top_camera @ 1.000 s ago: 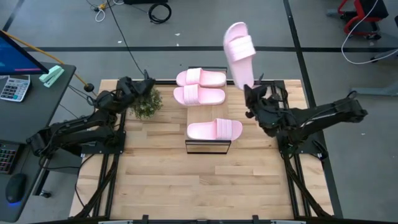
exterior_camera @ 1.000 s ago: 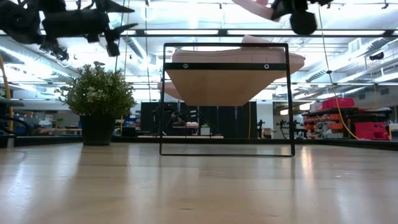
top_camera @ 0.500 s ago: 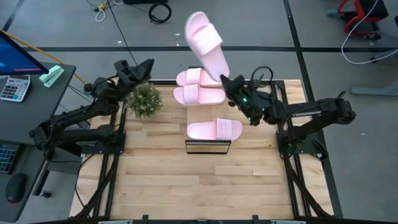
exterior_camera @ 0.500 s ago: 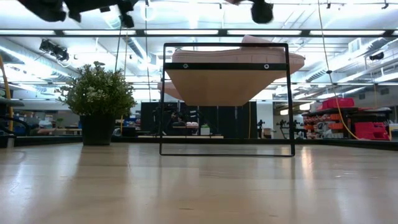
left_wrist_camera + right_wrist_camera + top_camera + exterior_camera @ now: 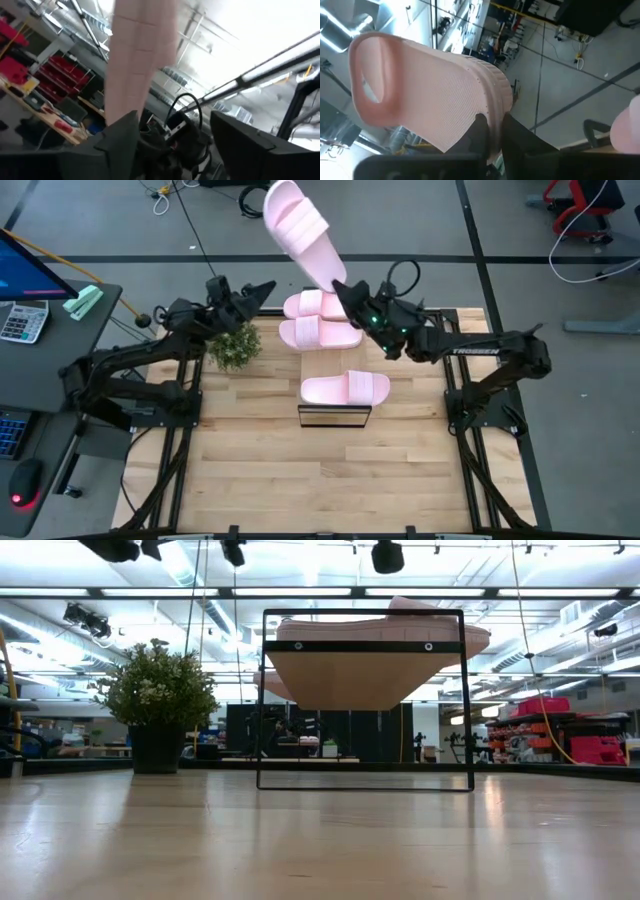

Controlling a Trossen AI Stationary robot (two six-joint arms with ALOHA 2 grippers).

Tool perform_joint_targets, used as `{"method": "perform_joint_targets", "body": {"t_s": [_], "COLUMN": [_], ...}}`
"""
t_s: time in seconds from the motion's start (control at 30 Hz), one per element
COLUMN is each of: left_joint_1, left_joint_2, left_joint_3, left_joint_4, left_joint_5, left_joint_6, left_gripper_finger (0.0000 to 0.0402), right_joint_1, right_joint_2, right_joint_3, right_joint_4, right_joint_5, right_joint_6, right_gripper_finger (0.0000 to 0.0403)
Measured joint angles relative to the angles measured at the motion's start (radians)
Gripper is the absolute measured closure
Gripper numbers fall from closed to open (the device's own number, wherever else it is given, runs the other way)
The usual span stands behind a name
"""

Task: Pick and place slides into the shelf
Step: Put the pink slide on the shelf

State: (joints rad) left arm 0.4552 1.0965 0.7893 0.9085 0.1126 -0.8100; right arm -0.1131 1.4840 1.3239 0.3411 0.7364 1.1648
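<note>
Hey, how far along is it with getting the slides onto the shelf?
Three slides lie on the shelf already. The fourth slide is in hand: the right gripper is shut on its end, holding it high over the shelf's far side. The left gripper, open, is raised toward it. Left: setting that last slide down.

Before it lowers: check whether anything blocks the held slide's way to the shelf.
Nothing visible blocks it. The right claw holds the slide high above the shelf; three slides occupy parts of its top. The left claw hovers nearby.
</note>
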Motion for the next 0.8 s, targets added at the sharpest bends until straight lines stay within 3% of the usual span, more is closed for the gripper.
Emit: {"method": "perform_joint_targets", "body": {"t_s": [0.3,0.8], "left_joint_1": [0.019,0.048], "left_joint_2": [0.023,0.023], "left_joint_3": [0.051,0.052], "left_joint_4": [0.003,-0.010], "left_joint_5": [-0.040,-0.042], "left_joint_6": [0.019,-0.042], "left_gripper_finger": [0.0085,0.0092], "right_joint_1": [0.020,0.014], "right_joint_2": [0.027,0.026], "right_joint_3": [0.000,0.000], "right_joint_4": [-0.043,-0.110], "right_joint_5": [-0.037,-0.067], "right_joint_6": [0.021,0.044], "right_gripper_finger": [0.0371,0.0372]}}
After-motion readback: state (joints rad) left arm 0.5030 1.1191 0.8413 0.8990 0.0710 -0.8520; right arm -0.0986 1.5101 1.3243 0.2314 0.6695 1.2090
